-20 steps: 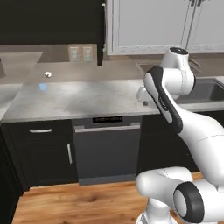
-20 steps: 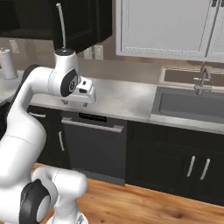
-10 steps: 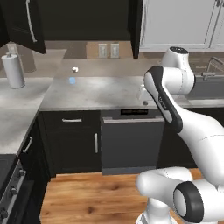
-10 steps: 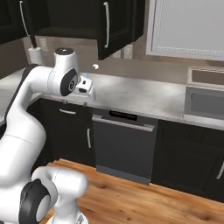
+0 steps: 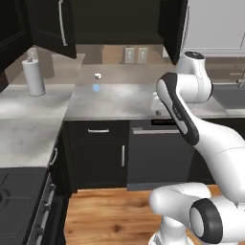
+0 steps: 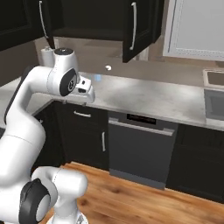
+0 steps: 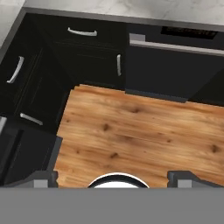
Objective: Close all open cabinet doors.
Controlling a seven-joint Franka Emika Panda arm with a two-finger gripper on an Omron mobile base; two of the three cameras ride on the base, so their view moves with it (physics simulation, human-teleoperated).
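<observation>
Gripper (image 6: 86, 91): held at counter height and pointing down at the wood floor (image 7: 144, 131). Fingers apart and empty — the two dark tips sit wide at the bottom corners of the hand view.

Open upper doors: two black cabinet doors stand swung out above the counter (image 5: 119, 98), both well above the gripper. Left upper door (image 5: 51, 26) is up and to the gripper's left; right upper door (image 6: 138, 27) is almost overhead, slightly beyond it. The dark cabinet opening (image 5: 117, 21) lies between them.

Handles: slim vertical silver bars, one on each door face, near the free edge (image 6: 134, 19).

Handling, judged: rigid flat panels on hinges — light to swing, no flex, nothing fragile. The matte face gives fair grip for a push; the thin bar is slippery and not needed for closing.

Where to take hold: no clamp needed. Press on the outer face near the free edge, far from the hinge, for the most leverage.

Lower base door (image 7: 87, 61): below and ahead of the gripper, beside the dishwasher (image 7: 175, 65); looks flush.

Risk: a push close to the hinge would stall, and the door may bounce back off the frame.

Nearby: paper towel roll (image 5: 33, 76), far left of the gripper.
</observation>
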